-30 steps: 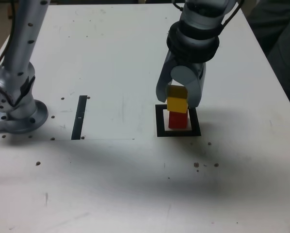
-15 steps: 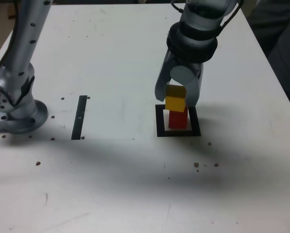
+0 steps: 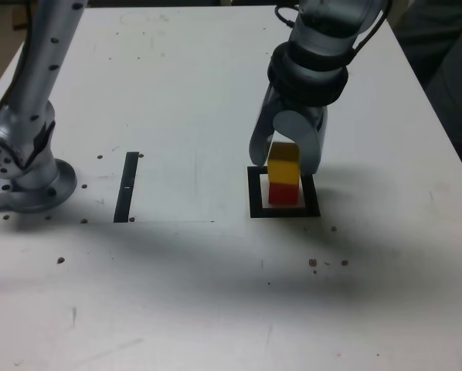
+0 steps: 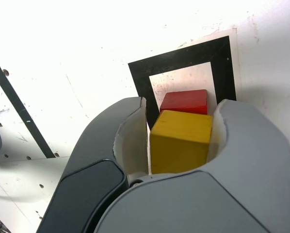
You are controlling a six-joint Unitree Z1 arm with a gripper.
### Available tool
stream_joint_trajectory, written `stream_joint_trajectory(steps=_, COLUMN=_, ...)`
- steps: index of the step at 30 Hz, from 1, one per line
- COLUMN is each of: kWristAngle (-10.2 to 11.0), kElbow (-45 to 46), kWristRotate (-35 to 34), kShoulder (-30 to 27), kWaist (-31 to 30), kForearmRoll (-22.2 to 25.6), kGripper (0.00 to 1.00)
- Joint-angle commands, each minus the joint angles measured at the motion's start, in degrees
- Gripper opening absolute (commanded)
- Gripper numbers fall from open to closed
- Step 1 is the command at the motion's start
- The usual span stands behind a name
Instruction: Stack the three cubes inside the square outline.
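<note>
Yellow cube [image 3: 283, 165] sits on the red cube [image 3: 283, 193] in the exterior view, inside the square outline [image 3: 256, 210], so the red one probably bears its weight for you; you can't see a green cube. In the wrist view, your jaws stand slightly apart around the yellow cube, with a sliver of space along one side, likely to let it rest without dragging it as you lift clear.
</note>
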Motion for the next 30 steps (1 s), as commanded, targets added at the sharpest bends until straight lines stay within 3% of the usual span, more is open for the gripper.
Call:
stream_joint_trajectory(steps=1, kWristAngle=-0.07, kElbow=0.19, kWristRotate=0.07, kShoulder=0.07, kWaist=0.21, kForearmRoll=-0.15, kGripper=0.99)
stream_joint_trajectory(steps=9, kWristAngle=0.03, kElbow=1.02, kWristRotate=0.07, kShoulder=-1.11, kWaist=0.26, kForearmRoll=-0.29, kGripper=1.0)
stream_joint_trajectory(steps=15, kWristAngle=0.56, kElbow=3.69, kWristRotate=1.23, kShoulder=-5.6, kWaist=1.67, kForearmRoll=-0.45, kGripper=1.0)
stream_joint_trajectory(steps=21, kWristAngle=1.85, kElbow=5.04, kWristRotate=5.65, kShoulder=-9.03, kWaist=5.1, kForearmRoll=0.23, kGripper=1.0)
stream_joint_trajectory(steps=30, kWristAngle=3.07, kElbow=5.08, kWristRotate=14.23, kShoulder=-8.78, kWaist=12.54, kForearmRoll=0.43, kGripper=1.0)
